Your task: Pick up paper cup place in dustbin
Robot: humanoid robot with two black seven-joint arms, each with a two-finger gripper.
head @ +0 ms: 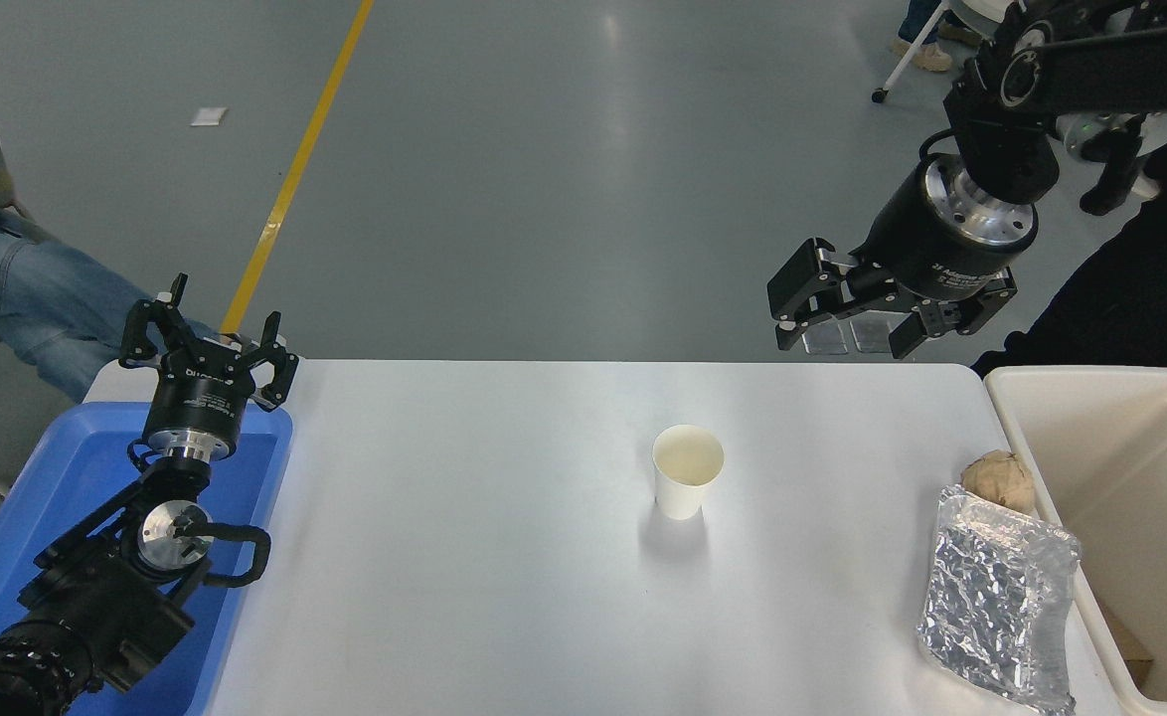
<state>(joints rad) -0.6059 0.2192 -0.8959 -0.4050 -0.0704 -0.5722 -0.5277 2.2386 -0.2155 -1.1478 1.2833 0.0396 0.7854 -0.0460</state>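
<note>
A white table [504,557] is set on grey flooring (yellow line). The paper cup [687,470] stands mid-table, the dustbin [1120,517] rightward. The right gripper [847,336] is held wide open, empty, beyond the far edge.

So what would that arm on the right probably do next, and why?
Probably swing the right gripper down and toward the camera until it is over the paper cup. Its fingers look open and empty, and it hangs above the table's far edge. The cup stands upright and alone mid-table, untouched, with the dustbin waiting off to the right.
</note>
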